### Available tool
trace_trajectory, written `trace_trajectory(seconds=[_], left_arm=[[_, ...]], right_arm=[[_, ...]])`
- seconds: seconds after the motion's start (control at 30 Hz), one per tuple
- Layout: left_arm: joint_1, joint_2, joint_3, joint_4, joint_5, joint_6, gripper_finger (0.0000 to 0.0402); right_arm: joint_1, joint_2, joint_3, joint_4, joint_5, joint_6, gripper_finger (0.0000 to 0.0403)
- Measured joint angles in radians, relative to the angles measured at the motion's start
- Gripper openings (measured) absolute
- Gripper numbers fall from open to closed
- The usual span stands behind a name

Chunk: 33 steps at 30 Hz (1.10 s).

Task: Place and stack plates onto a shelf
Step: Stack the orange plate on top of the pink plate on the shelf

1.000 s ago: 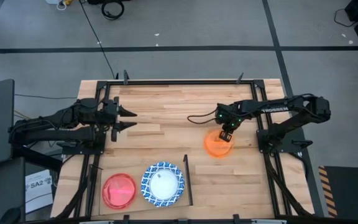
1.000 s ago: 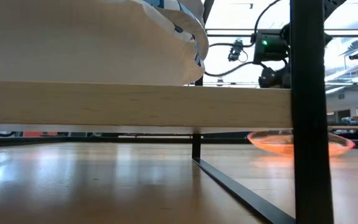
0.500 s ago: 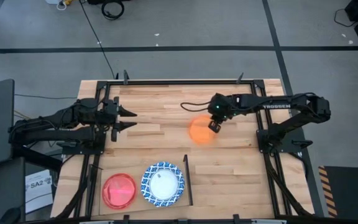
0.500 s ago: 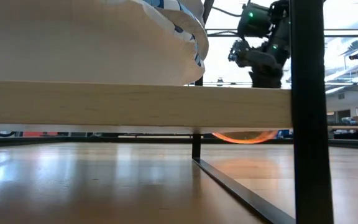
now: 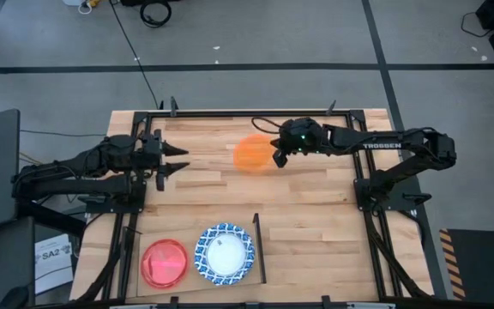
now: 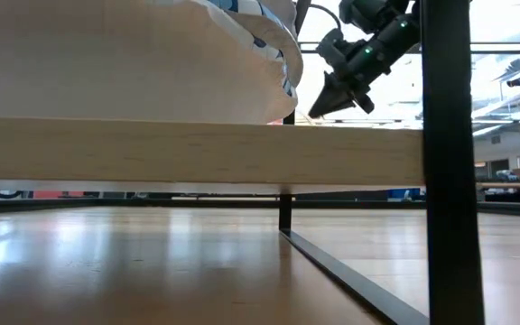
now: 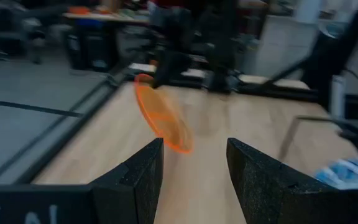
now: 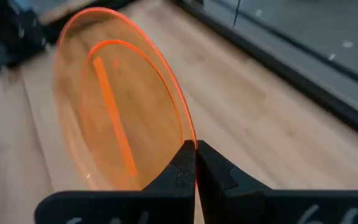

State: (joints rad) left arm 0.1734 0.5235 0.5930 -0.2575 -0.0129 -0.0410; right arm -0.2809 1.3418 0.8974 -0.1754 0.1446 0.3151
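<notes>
The right gripper is clamped on the rim of the orange plate, holding it lifted above the worktop, toward 12 o'clock of the surface's middle in the high view. In the right wrist view the two fingers meet on the plate's edge, and the plate stands tilted off them. The left wrist view shows the same plate tipped on edge in the air, well apart from that arm.

The left gripper hovers at 9 o'clock of the worktop, its fingers spread apart and holding nothing, pointing toward the orange plate.

At 6 o'clock lies the shelf, carrying the blue-and-white plate and, just beside it at its 9 o'clock, the red plate. In the low view the blue-and-white plate sits on the pale shelf board, with the right gripper raised beyond it
</notes>
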Motion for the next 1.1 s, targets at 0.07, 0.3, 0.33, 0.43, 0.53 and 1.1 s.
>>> trace_trajectory(seconds=[0.07, 0.3, 0.33, 0.43, 0.53, 1.1], left_arm=[[0.000, 0.006, 0.000, 0.024, -0.060, 0.000, 0.0183], [0.000, 0.081, 0.001, 0.118, -0.278, 0.000, 0.0183], [0.000, 0.101, 0.001, 0.137, -0.293, 0.000, 0.0183], [0.000, 0.163, 0.001, 0.186, -0.317, -0.001, 0.0183], [0.000, 0.229, 0.001, 0.237, -0.333, -0.001, 0.0183], [0.000, 0.521, 0.001, 0.652, -0.404, -0.002, 0.0175]], right_arm=[[-0.001, 0.000, 0.000, 0.038, 0.023, 0.000, 0.0007], [0.000, 0.000, 0.000, 0.167, 0.134, 0.001, 0.0007], [0.000, 0.000, 0.000, 0.187, 0.151, 0.001, 0.0007], [0.000, 0.000, 0.000, 0.239, 0.192, 0.001, 0.0007], [0.000, 0.000, 0.000, 0.277, 0.207, 0.000, 0.0007], [0.000, 0.000, 0.000, 0.349, 0.232, -0.003, 0.0007]])
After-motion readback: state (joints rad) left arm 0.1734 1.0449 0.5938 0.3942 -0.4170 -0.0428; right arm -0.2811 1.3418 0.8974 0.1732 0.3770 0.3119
